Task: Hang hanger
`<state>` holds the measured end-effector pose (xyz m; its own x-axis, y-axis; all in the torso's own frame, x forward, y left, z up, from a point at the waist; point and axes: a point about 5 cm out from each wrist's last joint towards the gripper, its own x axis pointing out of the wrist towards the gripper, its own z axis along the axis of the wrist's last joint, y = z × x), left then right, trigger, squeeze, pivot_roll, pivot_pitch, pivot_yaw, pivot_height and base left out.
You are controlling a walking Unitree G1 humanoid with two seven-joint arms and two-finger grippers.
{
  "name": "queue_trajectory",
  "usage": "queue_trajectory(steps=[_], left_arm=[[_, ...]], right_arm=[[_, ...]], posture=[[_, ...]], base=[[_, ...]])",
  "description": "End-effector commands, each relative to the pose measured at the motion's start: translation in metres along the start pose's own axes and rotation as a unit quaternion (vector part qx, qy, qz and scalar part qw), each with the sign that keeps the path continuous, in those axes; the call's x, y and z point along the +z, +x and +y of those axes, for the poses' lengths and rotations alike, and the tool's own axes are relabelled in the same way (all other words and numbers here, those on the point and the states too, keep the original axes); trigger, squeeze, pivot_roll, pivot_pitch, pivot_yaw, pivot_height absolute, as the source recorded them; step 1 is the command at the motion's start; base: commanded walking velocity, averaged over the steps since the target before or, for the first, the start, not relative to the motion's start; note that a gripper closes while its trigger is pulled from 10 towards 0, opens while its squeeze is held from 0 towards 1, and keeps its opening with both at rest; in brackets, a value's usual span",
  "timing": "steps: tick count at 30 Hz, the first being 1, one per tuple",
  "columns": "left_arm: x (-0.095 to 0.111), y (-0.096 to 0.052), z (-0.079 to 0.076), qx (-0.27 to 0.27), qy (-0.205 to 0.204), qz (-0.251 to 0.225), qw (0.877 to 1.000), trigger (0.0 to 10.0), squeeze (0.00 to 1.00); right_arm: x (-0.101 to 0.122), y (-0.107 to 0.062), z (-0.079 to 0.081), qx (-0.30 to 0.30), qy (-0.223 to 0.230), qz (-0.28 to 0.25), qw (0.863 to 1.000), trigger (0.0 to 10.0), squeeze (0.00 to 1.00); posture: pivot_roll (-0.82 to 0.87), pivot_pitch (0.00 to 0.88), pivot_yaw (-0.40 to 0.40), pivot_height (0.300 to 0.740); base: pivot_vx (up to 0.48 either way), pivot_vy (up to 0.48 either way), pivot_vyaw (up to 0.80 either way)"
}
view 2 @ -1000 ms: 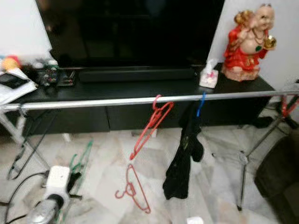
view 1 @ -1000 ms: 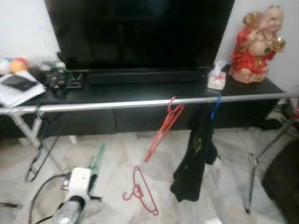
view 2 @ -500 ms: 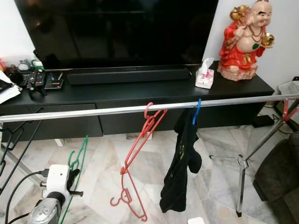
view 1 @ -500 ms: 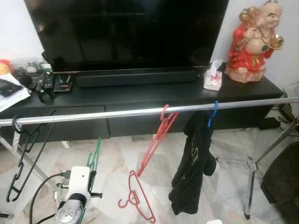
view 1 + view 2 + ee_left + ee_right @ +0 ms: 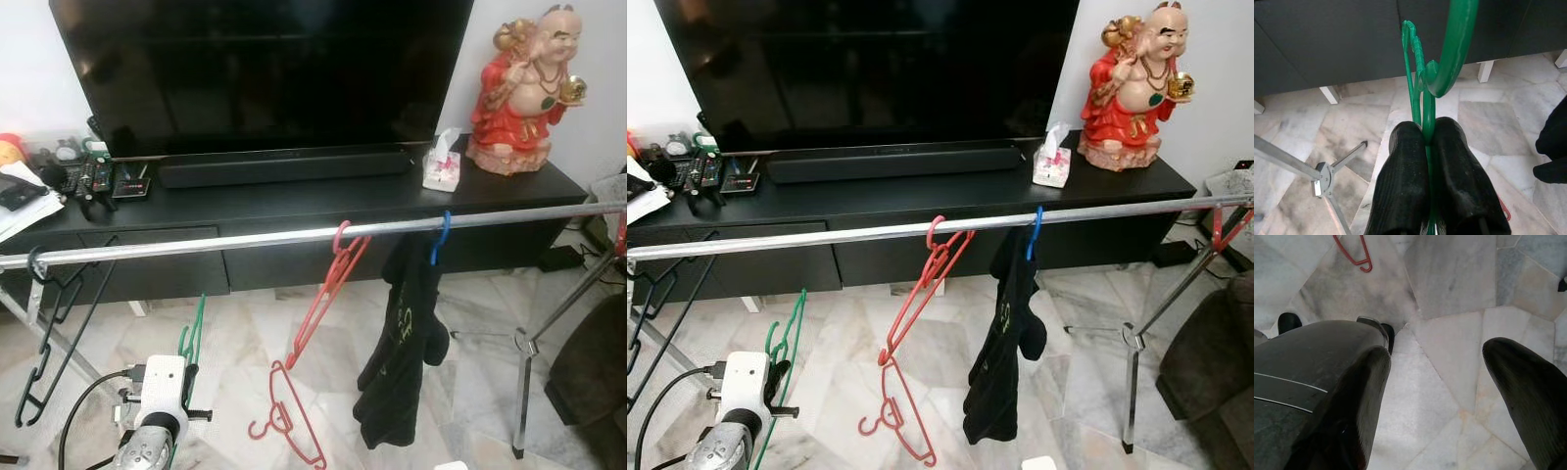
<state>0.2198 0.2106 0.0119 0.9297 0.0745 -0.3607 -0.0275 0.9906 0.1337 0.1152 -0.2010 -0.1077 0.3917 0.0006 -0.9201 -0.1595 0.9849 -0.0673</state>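
A green hanger (image 5: 1421, 93) is pinched between the fingers of my left gripper (image 5: 1426, 136), which is shut on its thin body, with the hook (image 5: 1455, 44) pointing ahead. In the eye views the green hanger (image 5: 192, 338) is low at the left, above my left wrist (image 5: 162, 384) and below the silver rail (image 5: 245, 238). The rail carries a black hanger (image 5: 54, 323) at its left end, a red hanger (image 5: 328, 289) in the middle and a black garment (image 5: 407, 352) on a blue hook. My right gripper (image 5: 1437, 357) hangs open over the marble floor.
A second red hanger (image 5: 289, 431) is low by the floor under the first. Behind the rail stand a black TV cabinet (image 5: 294, 201), a TV, a tissue box (image 5: 443, 171) and a red statue (image 5: 524, 93). A rack leg (image 5: 524, 392) and dark sofa (image 5: 593, 382) are at right.
The camera has shifted and the picture has sharpened, bringing the black hanger at the rail's left end into clearer view. The green hanger stays in my left gripper; nothing on the rail has moved.
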Motion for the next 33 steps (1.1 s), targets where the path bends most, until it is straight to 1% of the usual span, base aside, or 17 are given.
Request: queue_trajectory(steps=[1,5,9,15,19,22,23,25,28,29,33], left_arm=[[0.007,0.003,0.0,0.002,0.008,-0.013,1.0,10.0,0.0],[0.008,0.003,0.0,0.002,0.007,-0.014,1.0,10.0,0.0],[0.01,0.005,-0.001,-0.003,0.012,-0.015,1.0,10.0,0.0],[0.014,0.007,0.002,0.003,0.014,-0.022,1.0,10.0,0.0],[0.017,0.007,0.008,0.013,0.017,-0.028,0.999,10.0,0.0],[0.024,0.008,0.016,0.024,0.004,-0.047,0.999,10.0,0.0],[0.029,0.008,0.017,0.016,-0.005,-0.061,0.998,10.0,0.0],[0.034,0.008,0.015,-0.002,-0.003,-0.074,0.997,10.0,0.0],[0.039,0.008,0.004,-0.069,0.029,-0.082,0.994,10.0,0.0],[0.041,0.008,-0.001,-0.098,0.034,-0.085,0.991,10.0,0.0],[0.049,0.013,0.001,-0.108,0.034,-0.091,0.989,10.0,0.0]], right_arm=[[-0.005,-0.001,0.002,0.005,0.003,0.008,1.0,10.0,0.0],[-0.005,-0.001,0.002,0.006,0.005,0.007,1.0,10.0,0.0],[-0.006,-0.001,0.002,0.005,0.002,0.01,1.0,10.0,0.0],[-0.006,-0.001,0.002,0.005,-0.003,0.011,1.0,10.0,0.0],[-0.006,-0.001,0.001,0.003,-0.003,0.011,1.0,10.0,0.0],[-0.006,-0.001,0.001,0.003,0.0,0.01,1.0,10.0,0.0],[-0.006,-0.001,0.001,0.003,-0.002,0.011,1.0,10.0,0.0],[-0.006,-0.001,0.001,0.002,-0.001,0.011,1.0,10.0,0.0],[-0.006,-0.001,0.001,0.001,-0.001,0.01,1.0,10.0,0.0],[-0.005,-0.001,0.0,0.001,-0.001,0.01,1.0,10.0,0.0],[-0.005,-0.001,0.001,0.0,0.002,0.009,1.0,10.0,0.0]], posture=[[-0.06,0.0,-0.022,0.74],[-0.06,0.0,-0.022,0.74],[-0.06,0.0,-0.021,0.74],[-0.06,0.0,-0.021,0.74],[-0.06,0.0,-0.023,0.74],[-0.06,0.0,-0.026,0.74],[-0.06,0.0,-0.026,0.74],[-0.06,0.0,-0.026,0.74],[-0.06,0.0,-0.028,0.74],[-0.06,0.0,-0.028,0.74],[-0.06,0.002,-0.025,0.74]], base=[[0.0,-0.465,0.0],[0.0,-0.457,0.0],[0.0,0.0,0.0],[0.0,0.0,0.0],[0.0,0.0,0.0],[0.0,0.0,0.0],[0.0,0.0,0.0],[0.0,0.0,0.0],[0.0,0.0,0.0],[0.0,0.0,0.0],[0.0,0.0,0.0]])
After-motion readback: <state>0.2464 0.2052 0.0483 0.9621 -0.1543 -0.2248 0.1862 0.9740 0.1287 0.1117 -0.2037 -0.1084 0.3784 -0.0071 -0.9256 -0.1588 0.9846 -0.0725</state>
